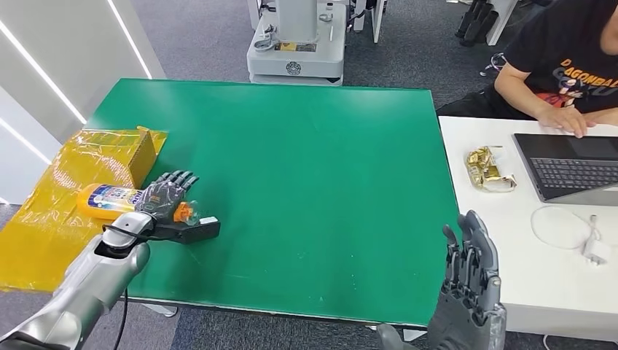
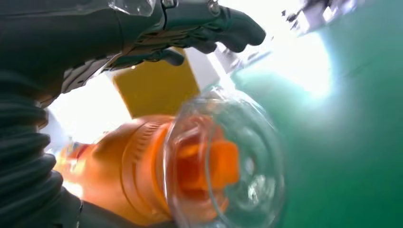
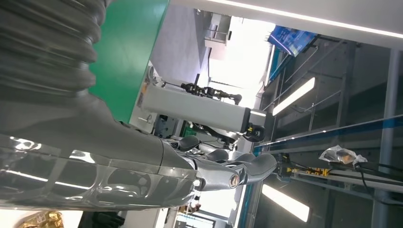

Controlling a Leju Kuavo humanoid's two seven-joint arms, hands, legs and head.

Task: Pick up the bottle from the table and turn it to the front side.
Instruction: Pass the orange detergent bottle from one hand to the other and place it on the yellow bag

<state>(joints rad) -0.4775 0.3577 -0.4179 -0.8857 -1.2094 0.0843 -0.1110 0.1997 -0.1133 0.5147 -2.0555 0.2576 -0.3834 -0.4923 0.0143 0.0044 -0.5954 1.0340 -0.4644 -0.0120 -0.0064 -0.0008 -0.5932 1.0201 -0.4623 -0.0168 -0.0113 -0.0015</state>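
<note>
Orange plastic bottle with a clear domed cap and a blue-and-white label (image 1: 116, 200) lies on its side at the left edge of the green-topped bench (image 1: 291, 182), its base over the crinkled yellow plastic sheet (image 1: 44, 219) and its cap pointing toward the middle of the green. The robot's left hand (image 1: 166, 197) is moving, open, just over the bottle near the neck, dark fingers (image 1: 177, 179) reaching forward over it and fanned slightly apart. The left wrist view looks straight at the clear cap (image 2: 228, 156) with the fingers arched above it and the thumb out of sight. A black block at the wrist (image 1: 193, 230) sits just beside the cap. The silver left arm (image 1: 95, 281) comes up from the lower left corner at a slant.

A yellow cardboard box (image 1: 120, 157) stands on the sheet just beyond the bottle.

The right hand (image 1: 470, 292) is held upright at the near edge of the bench, fingers straight, close together and holding nothing.

On the adjoining white desk (image 1: 510, 248) lie a gold foil wrapper (image 1: 490, 169), a laptop (image 1: 576, 168) and a white cable (image 1: 568, 230); a person in a black T-shirt (image 1: 561, 58) sits there with a hand at the laptop.
</note>
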